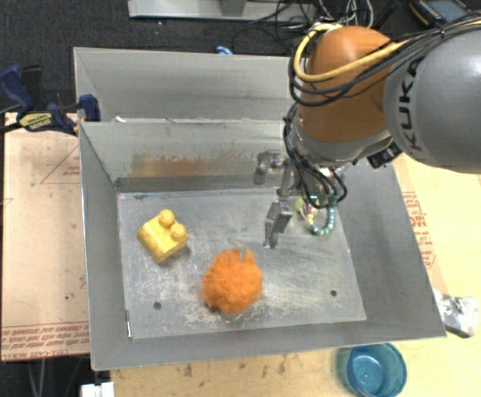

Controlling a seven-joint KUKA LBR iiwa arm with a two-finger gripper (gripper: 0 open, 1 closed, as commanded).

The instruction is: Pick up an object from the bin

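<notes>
The approach seems in hand: the pincer hangs low over the bin floor, just beyond the fuzzy orange ball, with teal beads to its right. I cannot tell whether it is spread or pressed together. Next, it probably needs to centre over one thing and descend.

Bare floor of the grey metal bin lies open at front-right and in the front-left corner. A knobbed yellow plastic block stands at left and a fuzzy orange ball front-centre, apart, with a lane between. The gripper hangs just behind the ball, and a small string of green-and-white beads is just to its right.
</notes>
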